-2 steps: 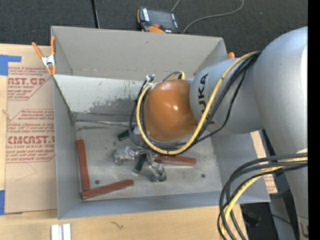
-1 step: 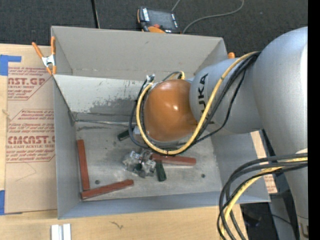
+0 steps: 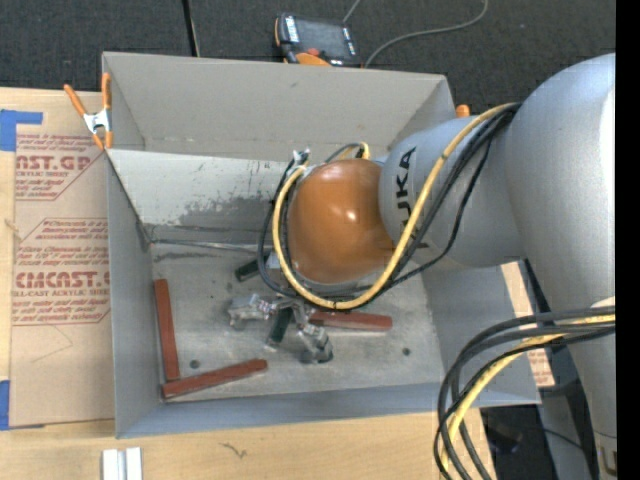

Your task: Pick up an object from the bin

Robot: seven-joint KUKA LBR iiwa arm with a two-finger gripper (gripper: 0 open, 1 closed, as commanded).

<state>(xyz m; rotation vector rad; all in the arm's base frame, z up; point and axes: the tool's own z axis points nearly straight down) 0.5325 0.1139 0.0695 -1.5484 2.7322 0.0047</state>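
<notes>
My gripper (image 3: 283, 332) is down at the bin floor near the middle, under the arm's orange cover. Its two metal fingertips (image 3: 247, 313) stand apart, so it is open. Between them lies a small dark green thing (image 3: 281, 324), which they are not pressing. A flat red-brown strip (image 3: 352, 320) lies just right of the gripper, partly under the cover. Just left of the cover, a short dark piece (image 3: 246, 268) rests on the floor.
Two straight red-brown strips lie on the floor, one along the left wall and one near the front. The arm and its cables cover the right half of the bin. Bare floor shows between the two strips and the gripper.
</notes>
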